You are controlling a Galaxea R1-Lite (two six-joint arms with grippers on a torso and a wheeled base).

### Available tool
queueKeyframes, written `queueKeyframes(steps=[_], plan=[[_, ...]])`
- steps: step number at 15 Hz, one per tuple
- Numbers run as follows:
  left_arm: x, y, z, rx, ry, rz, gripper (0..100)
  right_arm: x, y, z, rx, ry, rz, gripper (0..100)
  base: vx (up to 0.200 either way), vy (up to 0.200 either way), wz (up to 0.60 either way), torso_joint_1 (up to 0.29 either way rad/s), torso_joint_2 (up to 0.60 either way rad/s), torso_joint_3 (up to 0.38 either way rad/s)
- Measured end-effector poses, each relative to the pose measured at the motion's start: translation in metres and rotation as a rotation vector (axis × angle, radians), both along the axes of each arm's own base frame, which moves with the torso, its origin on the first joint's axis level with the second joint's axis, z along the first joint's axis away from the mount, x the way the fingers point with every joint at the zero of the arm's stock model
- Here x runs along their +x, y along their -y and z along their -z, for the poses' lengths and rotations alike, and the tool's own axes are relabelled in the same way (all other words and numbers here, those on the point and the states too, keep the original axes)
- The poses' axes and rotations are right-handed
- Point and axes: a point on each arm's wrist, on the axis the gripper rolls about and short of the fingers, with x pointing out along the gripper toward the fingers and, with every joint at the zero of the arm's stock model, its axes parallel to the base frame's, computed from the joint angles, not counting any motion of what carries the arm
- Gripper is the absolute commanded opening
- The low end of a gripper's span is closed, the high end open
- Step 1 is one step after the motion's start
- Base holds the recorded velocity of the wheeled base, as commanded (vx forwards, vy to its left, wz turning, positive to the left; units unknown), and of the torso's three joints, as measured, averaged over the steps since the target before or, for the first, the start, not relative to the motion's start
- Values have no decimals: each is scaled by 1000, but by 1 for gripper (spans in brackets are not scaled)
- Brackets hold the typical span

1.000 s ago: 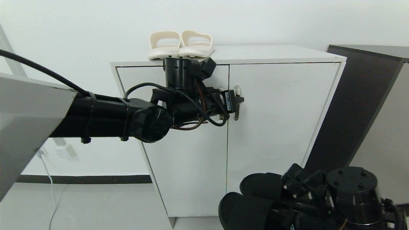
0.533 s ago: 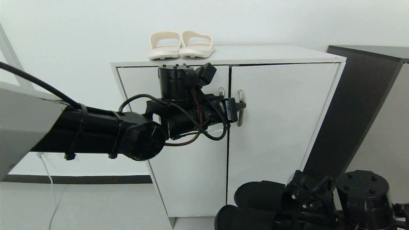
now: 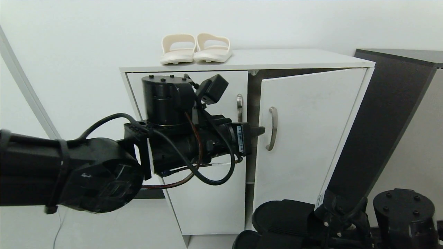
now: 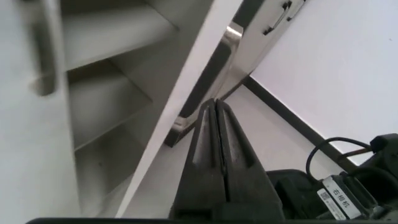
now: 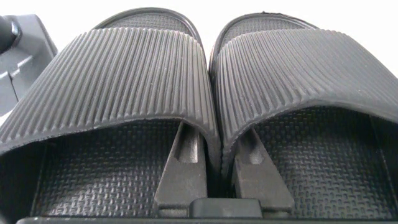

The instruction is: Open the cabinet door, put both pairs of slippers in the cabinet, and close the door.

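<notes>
A: Why is the left gripper [image 3: 258, 130] at mid-frame, with its fingers pressed together and holding nothing?

B: Its tip sits in the gap beside the right door [image 3: 304, 138], which stands ajar. I think it is there to push the door wider. The arm lies level, coming from the left.

A: And the slippers?

B: The beige slippers [image 3: 195, 48] lie on the cabinet top [image 3: 294, 57], upper centre. At lower right, the right gripper [image 5: 224, 180] pinches the black slippers [image 3: 280, 216] by their inner sides, held low, probably until the opening is wide enough.

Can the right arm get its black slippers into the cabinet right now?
Probably not: the white right-hand cabinet door is only ajar, the gap looks narrower than the black ribbed slippers, and the left gripper sits before it.
</notes>
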Motion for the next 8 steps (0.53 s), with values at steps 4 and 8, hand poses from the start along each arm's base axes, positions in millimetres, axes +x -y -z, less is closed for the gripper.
queueKeyframes(steps=[4, 8], plan=[[1, -19, -8, -24, 5, -46, 0, -3, 1, 3, -24, 16, -22, 0, 0, 0, 0, 0, 0, 0], [13, -18, -14, -43, 17, -65, 0, -7, 0, 2, -21, 18, -38, 0, 0, 0, 0, 0, 0, 0]])
